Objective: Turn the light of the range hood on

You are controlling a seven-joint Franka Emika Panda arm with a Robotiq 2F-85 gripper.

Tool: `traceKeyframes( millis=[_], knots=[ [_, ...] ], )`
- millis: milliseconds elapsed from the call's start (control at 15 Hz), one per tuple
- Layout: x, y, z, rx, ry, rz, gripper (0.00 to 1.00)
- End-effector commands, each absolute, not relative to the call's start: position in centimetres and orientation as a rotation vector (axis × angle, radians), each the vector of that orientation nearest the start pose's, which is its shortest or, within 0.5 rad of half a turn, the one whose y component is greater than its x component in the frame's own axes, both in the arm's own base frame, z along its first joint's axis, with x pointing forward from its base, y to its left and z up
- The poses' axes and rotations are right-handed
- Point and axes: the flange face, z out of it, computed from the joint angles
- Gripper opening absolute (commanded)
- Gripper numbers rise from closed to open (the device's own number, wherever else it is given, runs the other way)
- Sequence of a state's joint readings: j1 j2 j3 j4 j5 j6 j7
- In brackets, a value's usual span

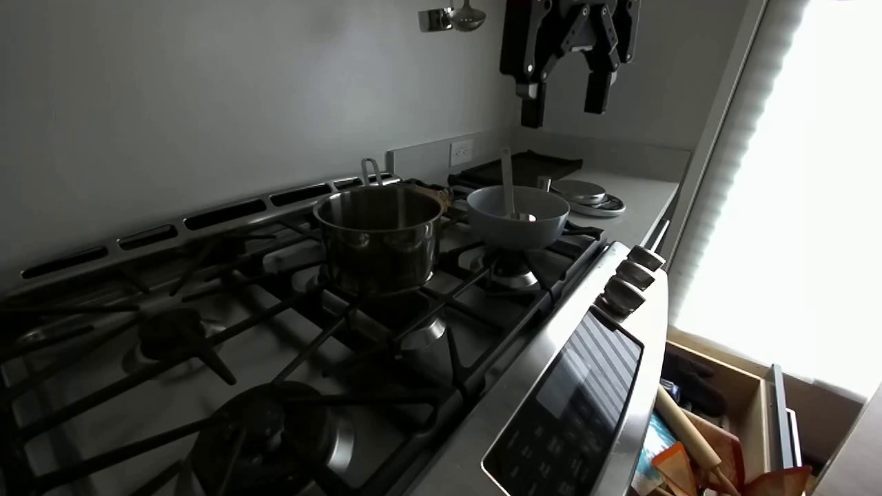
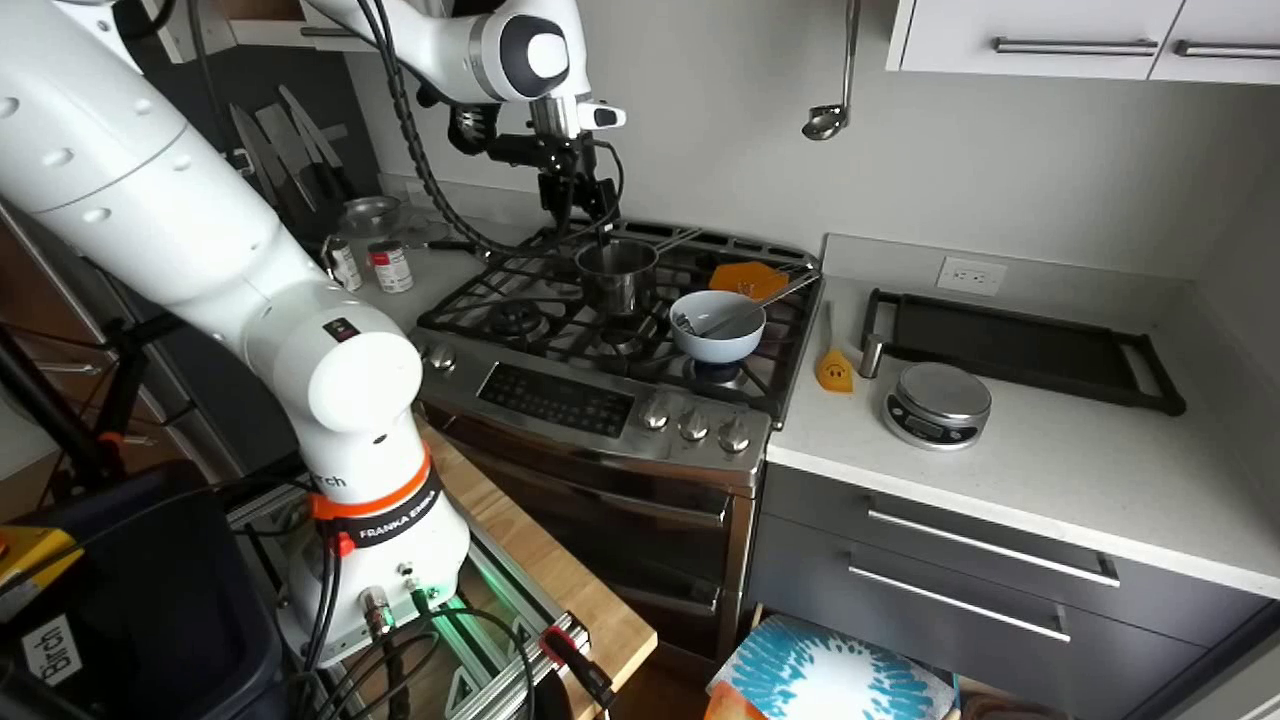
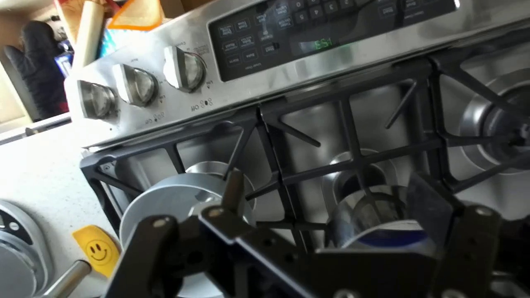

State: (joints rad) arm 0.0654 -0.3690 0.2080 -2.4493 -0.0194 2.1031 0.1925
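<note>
My gripper (image 1: pixel 565 103) points down with its two fingers spread and nothing between them. In an exterior view the gripper (image 2: pixel 600 205) hangs at the end of the arm (image 2: pixel 530 60), above the back of the stove near the steel pot (image 2: pixel 615 275). In the wrist view the gripper's fingers (image 3: pixel 331 198) stand apart over the stove top, with the pot (image 3: pixel 368 211) behind and below them. The range hood and its switches are out of view. The light's lamp is out of view, and I see no warm yellowish glow on the steel.
A light bowl (image 2: pixel 720 325) with a utensil stands on the stove grates. Ladles (image 2: pixel 826 122) hang on the wall. White cabinets (image 2: pixel 1080 40) are at the upper right. Knives (image 2: pixel 290 150) are on the dark wall beside the arm. An open drawer (image 1: pixel 751 413) is below the counter.
</note>
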Motion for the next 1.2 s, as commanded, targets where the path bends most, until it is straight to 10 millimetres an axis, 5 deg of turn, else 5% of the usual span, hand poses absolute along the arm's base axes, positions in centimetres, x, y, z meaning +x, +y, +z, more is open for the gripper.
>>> traceKeyframes(
  millis=[0, 67, 267, 667, 1133],
  knots=[
    [40.6, 9.5, 48.4, -3.051, -0.219, -0.219, 0.94],
    [40.3, 8.4, 50.1, -3.004, -0.233, -0.266, 0.74],
    [39.2, 5.7, 54.7, -2.889, -0.248, -0.402, 0.52],
    [34.9, 4.3, 64.2, -2.697, -0.243, -0.734, 0.05],
    [32.2, 4.3, 71.8, -2.452, -0.169, -1.081, 0.0]
  ],
)
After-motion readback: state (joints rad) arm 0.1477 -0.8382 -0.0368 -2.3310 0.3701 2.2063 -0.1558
